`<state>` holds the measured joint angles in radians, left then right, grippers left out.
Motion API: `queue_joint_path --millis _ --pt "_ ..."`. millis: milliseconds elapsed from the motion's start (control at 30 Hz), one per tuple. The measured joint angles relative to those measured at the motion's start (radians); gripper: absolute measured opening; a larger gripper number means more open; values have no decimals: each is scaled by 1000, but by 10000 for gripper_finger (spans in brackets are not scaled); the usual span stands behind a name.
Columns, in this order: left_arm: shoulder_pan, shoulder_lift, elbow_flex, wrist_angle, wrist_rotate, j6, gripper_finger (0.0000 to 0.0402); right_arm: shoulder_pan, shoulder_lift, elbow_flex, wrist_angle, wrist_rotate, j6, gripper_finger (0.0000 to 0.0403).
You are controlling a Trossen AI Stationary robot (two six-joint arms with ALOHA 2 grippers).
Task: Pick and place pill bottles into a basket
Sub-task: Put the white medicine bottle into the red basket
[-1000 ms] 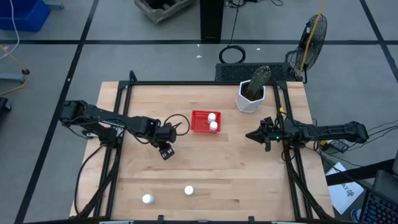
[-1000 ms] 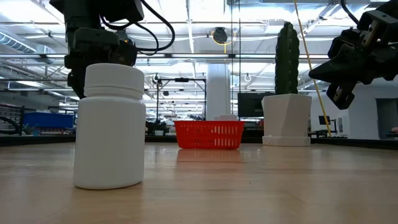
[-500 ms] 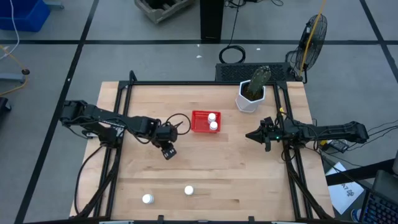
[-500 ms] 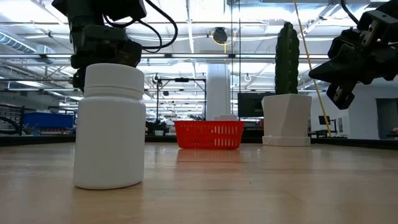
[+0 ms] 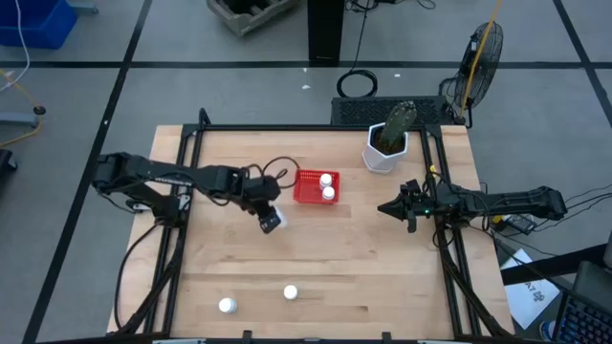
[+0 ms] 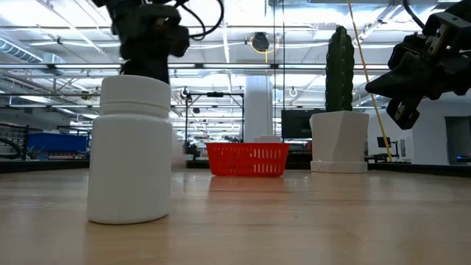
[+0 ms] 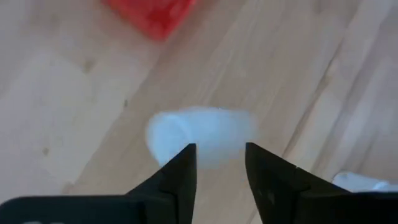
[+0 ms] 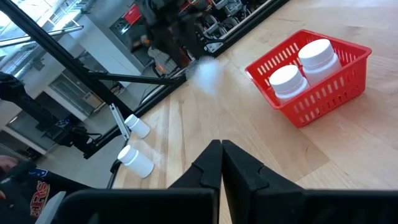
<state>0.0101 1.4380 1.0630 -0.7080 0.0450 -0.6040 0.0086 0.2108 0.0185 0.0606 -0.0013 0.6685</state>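
My left gripper [image 5: 271, 220] is partly open and empty, with a small white pill bottle [image 7: 202, 135] just beyond its fingertips, above the table just left of and nearer than the red mesh basket [image 5: 316, 187]. The basket holds two white bottles [image 8: 305, 65]. Two more bottles stand near the table's front edge [image 5: 227, 306] [image 5: 290, 292]; one fills the foreground of the low view [image 6: 131, 151]. My right gripper [image 5: 382, 206] is shut and empty, right of the basket, held above the table. My left gripper has nothing between its two fingers [image 7: 180, 171]. The fingers come from above, pointing down at the table. The bottle is in the air beyond the fingertips, clear of the table. The view is blurred.
A white planter with a cactus [image 5: 385, 143] stands at the far right, behind the basket's right side. A black frame rail [image 5: 191, 172] runs along the table's sides. Bare wood lies between the basket and the front bottles.
My left gripper has gone toward the table's right edge and a little toward the far edge, closing on the basket. In the low view it has also risen a little.
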Motion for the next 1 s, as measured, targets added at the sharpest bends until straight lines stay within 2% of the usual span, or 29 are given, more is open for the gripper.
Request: queue_joint_path --millis 133,267,500,600,733,867,1000 --pt "44 0 78 0 0 60 119 0 0 0 0 0 0 4" --pt "83 0 138 -29 16 99 84 0 0 0 0 0 0 4" --pt "124 0 160 -49 34 124 12 0 0 0 0 0 0 4" --pt "142 0 160 -54 13 124 5 0 0 0 0 0 0 4" --pt "202 0 160 -113 -58 65 42 0 0 0 0 0 0 4" --pt "287 0 160 -206 -79 56 102 0 0 0 0 0 0 4" --pt "351 0 160 -258 -75 115 167 0 0 0 0 0 0 4"
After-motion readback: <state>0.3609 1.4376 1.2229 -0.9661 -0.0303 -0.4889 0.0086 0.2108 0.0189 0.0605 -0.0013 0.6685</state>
